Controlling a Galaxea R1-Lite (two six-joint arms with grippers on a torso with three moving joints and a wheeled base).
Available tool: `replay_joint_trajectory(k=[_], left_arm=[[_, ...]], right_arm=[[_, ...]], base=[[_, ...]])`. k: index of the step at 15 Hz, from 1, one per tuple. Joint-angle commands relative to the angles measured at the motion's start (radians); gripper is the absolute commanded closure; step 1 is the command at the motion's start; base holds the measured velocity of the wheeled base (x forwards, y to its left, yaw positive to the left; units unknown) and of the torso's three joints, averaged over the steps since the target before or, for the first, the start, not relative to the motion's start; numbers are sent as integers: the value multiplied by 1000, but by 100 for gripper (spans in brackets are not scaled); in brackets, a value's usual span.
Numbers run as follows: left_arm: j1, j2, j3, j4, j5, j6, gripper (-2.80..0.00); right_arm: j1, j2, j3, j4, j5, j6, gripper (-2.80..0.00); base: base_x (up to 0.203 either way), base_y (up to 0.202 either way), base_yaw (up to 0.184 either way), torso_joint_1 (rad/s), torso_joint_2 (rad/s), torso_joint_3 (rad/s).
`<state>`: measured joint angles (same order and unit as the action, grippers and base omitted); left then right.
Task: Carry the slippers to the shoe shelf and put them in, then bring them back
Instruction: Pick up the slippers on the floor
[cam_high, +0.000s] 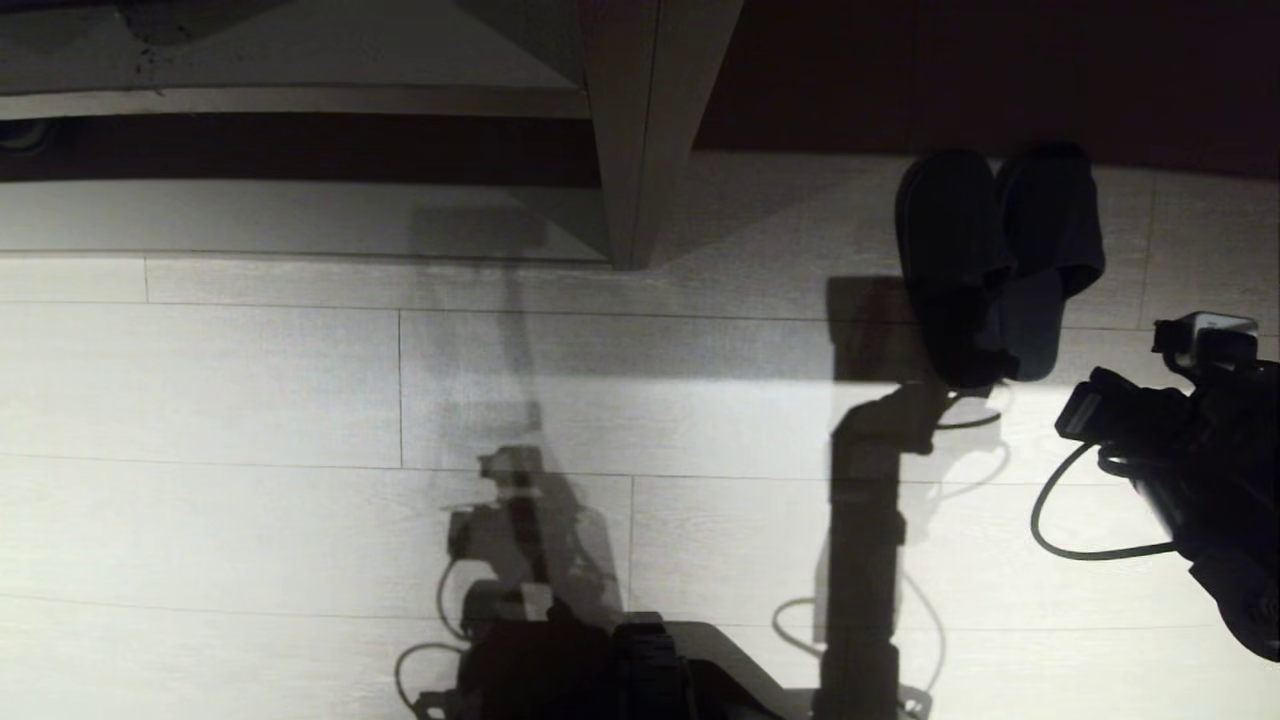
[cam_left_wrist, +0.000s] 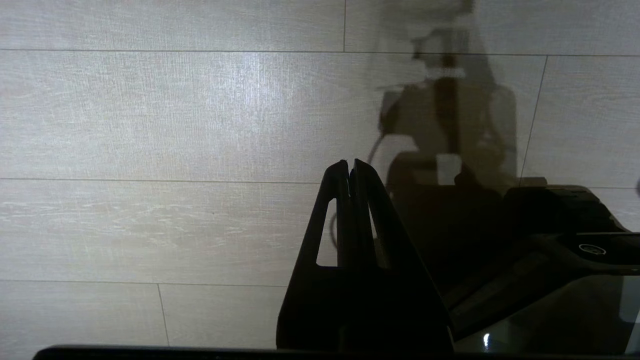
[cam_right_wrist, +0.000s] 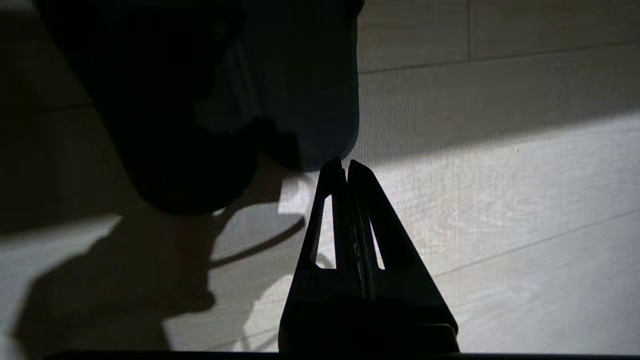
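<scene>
Slippers (cam_high: 1000, 260) side by side on floor (cam_high: 250, 400), before shelf (cam_high: 640, 130), right of its divider. Right gripper (cam_right_wrist: 346, 167) just beside slippers' heels. Left gripper (cam_left_wrist: 348, 167) over floor.

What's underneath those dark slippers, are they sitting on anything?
The slippers lie side by side on the pale plank floor, toes toward the dark opening of the shoe shelf. Only floor and shadow show around them; the boards directly beneath are covered by their soles.

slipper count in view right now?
2. Both lie side by side on the floor at the shoe shelf, toes toward it: left slipper and right slipper, touching. No others visible.
</scene>
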<state>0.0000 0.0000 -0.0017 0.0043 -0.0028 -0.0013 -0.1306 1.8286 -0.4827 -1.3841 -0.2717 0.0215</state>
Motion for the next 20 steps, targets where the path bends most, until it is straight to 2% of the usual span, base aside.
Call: replay_joint_trajectory(k=[1, 11, 12, 20], left_arm=[[0, 0, 0, 0, 0, 0, 0], [0, 0, 0, 0, 0, 0, 0], [0, 0, 0, 0, 0, 0, 0], [0, 0, 0, 0, 0, 0, 0]], right_arm=[[0, 40, -29, -19, -1, 0, 0], [9, 81, -59, -39, 0, -6, 0], [9, 81, -59, -39, 0, -6, -280], [14, 164, -148, -52, -5, 10, -280]], base=[[0, 0, 0, 0, 0, 0], [0, 0, 0, 0, 0, 0], [0, 0, 0, 0, 0, 0], [0, 0, 0, 0, 0, 0]])
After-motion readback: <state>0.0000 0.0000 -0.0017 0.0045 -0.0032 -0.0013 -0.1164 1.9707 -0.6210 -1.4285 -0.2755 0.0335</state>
